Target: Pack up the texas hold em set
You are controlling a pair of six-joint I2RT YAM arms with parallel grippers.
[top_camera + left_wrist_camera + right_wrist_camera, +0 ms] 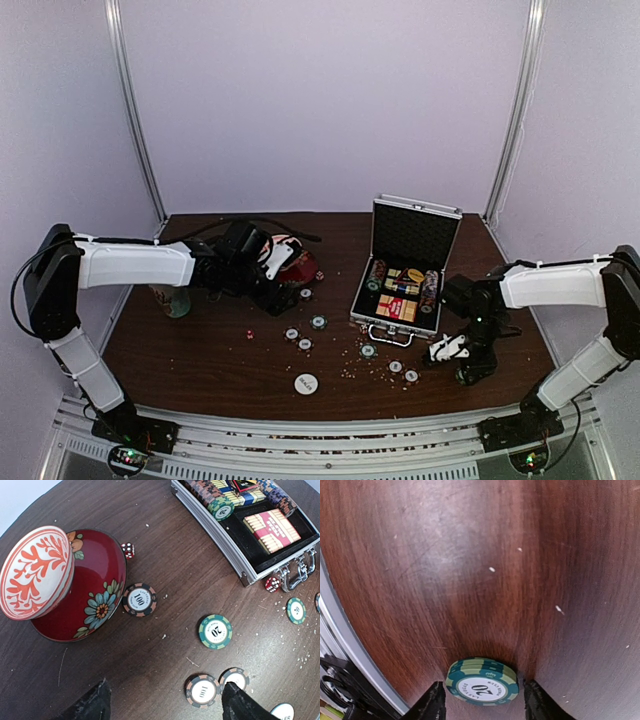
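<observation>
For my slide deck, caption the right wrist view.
A green 20 poker chip framed by the right gripper against the dark wooden table.

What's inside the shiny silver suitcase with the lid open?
The silver aluminium briefcase holds rows of round striped poker chips and a red-yellow card box on black lining. Whatever lies beneath the chips and box is covered.

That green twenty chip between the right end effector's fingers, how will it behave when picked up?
The green 20 chip looks rigid, so it probably won't flex. Lying flat on the table, it offers only a low rim, so a grip may slip. Round, it could roll on edge.
</observation>
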